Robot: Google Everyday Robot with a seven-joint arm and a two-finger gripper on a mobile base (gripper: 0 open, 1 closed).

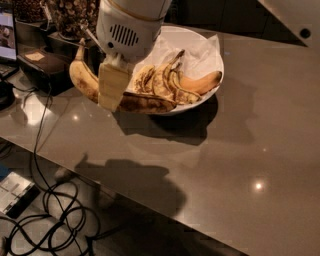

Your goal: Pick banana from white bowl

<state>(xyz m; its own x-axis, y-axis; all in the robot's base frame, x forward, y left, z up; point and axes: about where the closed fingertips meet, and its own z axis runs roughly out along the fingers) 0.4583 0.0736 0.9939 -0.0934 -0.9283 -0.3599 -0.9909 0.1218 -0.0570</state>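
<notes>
My gripper (112, 92) is at the left of the white bowl (212, 87) and is shut on the banana (82, 80). The banana is long, curved and heavily brown-speckled, with its dark brown end (147, 103) pointing right. It hangs lifted above the table, at the bowl's left rim. The bowl is lined with crumpled white paper (197, 52). Inside it lie a bunch of shorter spotted bananas (160, 82) and a smoother orange-yellow banana (200, 82). The gripper's white wrist housing (127, 25) hides the bowl's left part.
The bowl stands on a grey table (225, 165) whose front edge runs diagonally at lower left. Dark boxes (37, 65) and jars (70, 15) stand at the back left. A screen (7, 30) shows at the far left. Cables (55, 210) lie on the floor below.
</notes>
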